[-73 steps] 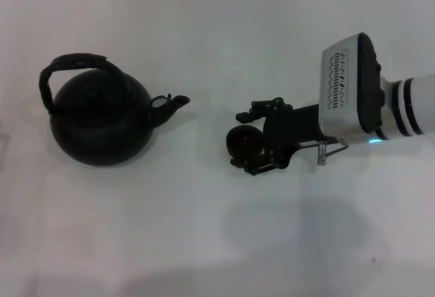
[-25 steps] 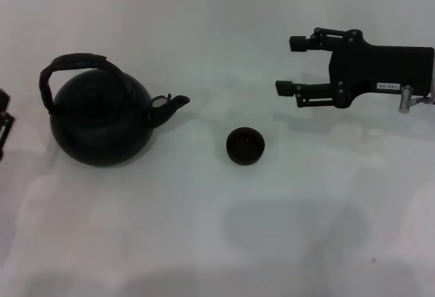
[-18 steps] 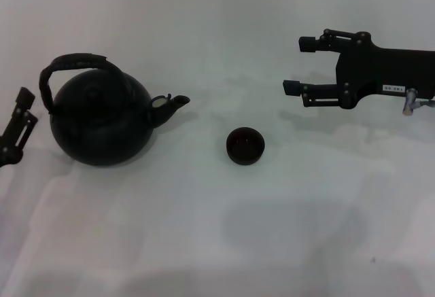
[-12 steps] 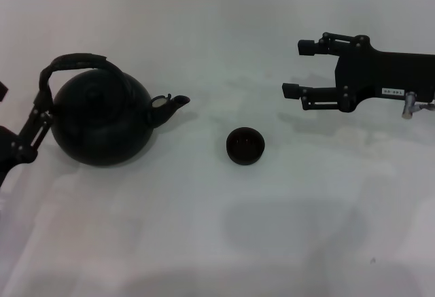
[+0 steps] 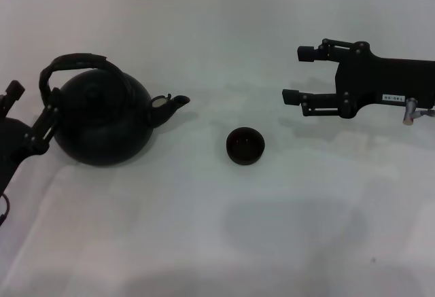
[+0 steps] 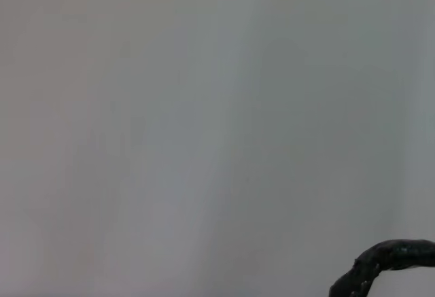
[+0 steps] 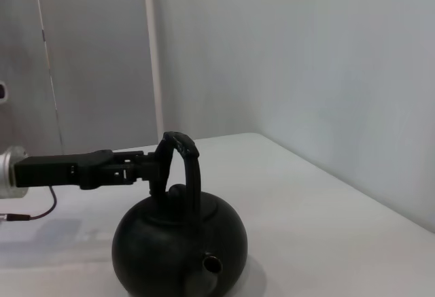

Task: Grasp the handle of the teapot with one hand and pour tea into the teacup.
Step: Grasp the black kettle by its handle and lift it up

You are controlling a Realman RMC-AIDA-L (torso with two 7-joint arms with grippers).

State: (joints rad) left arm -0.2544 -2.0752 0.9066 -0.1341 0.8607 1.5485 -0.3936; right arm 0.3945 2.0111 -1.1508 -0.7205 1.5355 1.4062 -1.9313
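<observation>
the teapot [image 5: 100, 121] sits upright on the white tabletop [image 5: 217, 229], its stubby spout aimed toward the teacup [image 5: 245, 145], which stands apart from it on the spout side. the handle [image 5: 73, 66] arches over the lid, its hoop running along the same line as the spout. the left gripper [image 5: 30, 115] reaches in from the side opposite the spout, its jaws spread apart and straddling the near end of the handle's hoop, just beside it; whether they touch it cannot be told. in the right wrist view the left gripper [image 7: 151, 167] comes in level with the upper part of the handle [image 7: 185, 175] above the teapot [image 7: 179, 242]. the right gripper [image 5: 293, 75] hangs beyond the teacup on the side away from the teapot, well apart from both, jaws open and empty and pointing back toward the teapot.
</observation>
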